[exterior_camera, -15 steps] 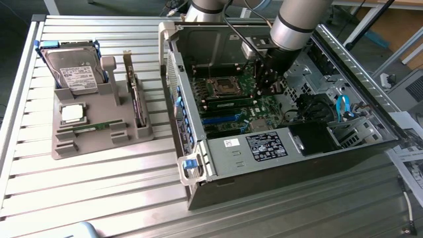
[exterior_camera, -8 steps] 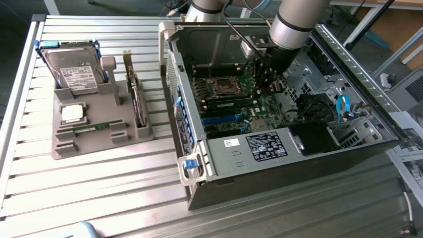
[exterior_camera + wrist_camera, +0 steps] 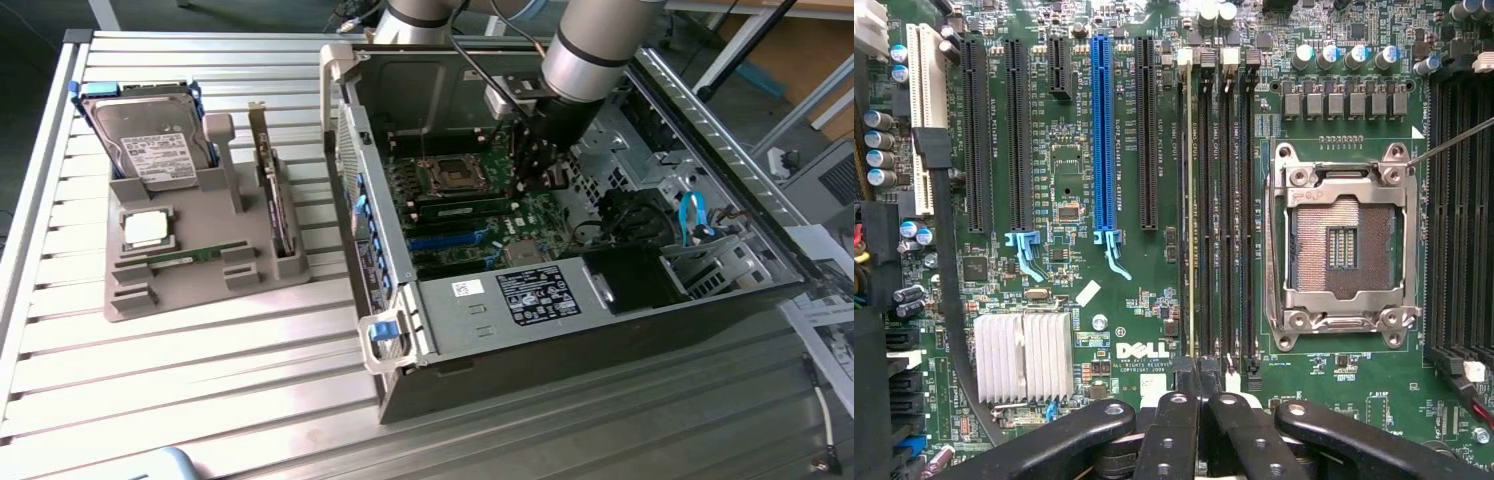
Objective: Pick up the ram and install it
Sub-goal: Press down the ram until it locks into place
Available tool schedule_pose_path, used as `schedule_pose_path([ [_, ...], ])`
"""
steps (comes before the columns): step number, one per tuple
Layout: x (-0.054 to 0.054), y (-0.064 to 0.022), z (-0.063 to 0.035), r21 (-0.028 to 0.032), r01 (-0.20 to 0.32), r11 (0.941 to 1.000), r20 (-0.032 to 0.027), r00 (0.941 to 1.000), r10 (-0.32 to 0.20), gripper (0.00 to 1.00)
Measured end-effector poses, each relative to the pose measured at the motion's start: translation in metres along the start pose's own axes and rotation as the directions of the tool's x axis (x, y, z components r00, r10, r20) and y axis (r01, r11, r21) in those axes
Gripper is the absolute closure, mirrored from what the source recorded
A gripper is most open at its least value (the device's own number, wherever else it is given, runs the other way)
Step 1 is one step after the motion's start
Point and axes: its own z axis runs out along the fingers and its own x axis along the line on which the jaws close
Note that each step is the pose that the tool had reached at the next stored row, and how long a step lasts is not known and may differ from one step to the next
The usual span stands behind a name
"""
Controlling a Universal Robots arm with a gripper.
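The gripper (image 3: 1199, 375) hangs inside the open computer case (image 3: 400, 345), just above the motherboard (image 3: 1074, 180), its fingers (image 3: 1176, 420) pressed together with nothing visibly clamped between them. Its tips sit at the end of the memory slots (image 3: 1216, 200) beside the empty processor socket (image 3: 1344, 245). One ram (image 3: 461, 208) lies seated in a slot by that socket; another ram (image 3: 187, 256) rests in the grey holder (image 3: 200, 285) on the tabletop (image 3: 200, 400).

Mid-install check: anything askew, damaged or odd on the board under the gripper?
Nothing stands out. The gripper is shut over the memory slots; the slots look straight, the motherboard unmarked. The processor socket is empty, not visibly damaged.
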Motion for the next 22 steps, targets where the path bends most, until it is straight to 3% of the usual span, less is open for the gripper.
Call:
schedule_pose_path([
  [22,-0.0008,-0.0002,0.0052,0.0,0.0,1.0,-0.0004,1.0,0.0,0.89],
])
